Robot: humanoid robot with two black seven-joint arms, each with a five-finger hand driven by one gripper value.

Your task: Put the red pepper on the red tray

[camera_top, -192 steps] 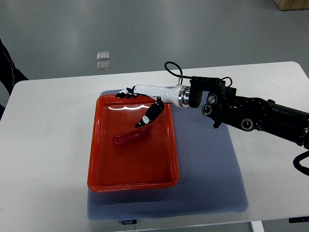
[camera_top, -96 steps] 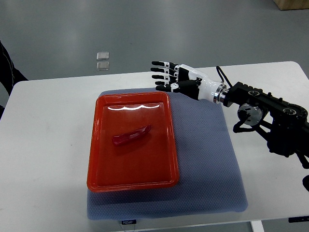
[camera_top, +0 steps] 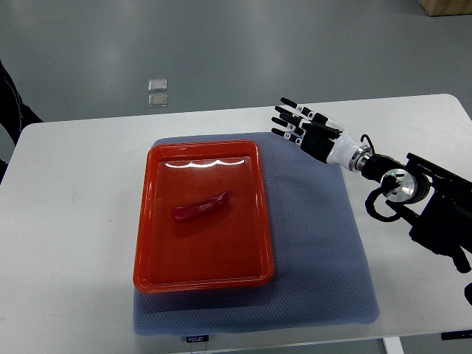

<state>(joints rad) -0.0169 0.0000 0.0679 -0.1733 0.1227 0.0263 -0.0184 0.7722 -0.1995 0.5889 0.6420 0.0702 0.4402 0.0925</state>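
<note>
A long red pepper [camera_top: 201, 206] lies flat inside the red tray [camera_top: 151, 251], a little above the tray's middle, with nothing touching it. My right hand [camera_top: 302, 125] hovers over the upper right corner of the blue mat, well to the right of the tray. Its black-and-white fingers [camera_top: 286, 102] are spread and hold nothing. The right arm runs off toward the right edge. No left arm shows.
The tray rests on a blue-grey mat [camera_top: 317, 251] on a white table [camera_top: 74, 221]. Two small clear squares [camera_top: 157, 91] lie on the grey floor beyond the table's far edge. A dark shape [camera_top: 10, 103] shows at the left edge.
The right hand has pulled back from over the tray to the right, fingers spreading. The pepper stays where it was laid in the tray.
</note>
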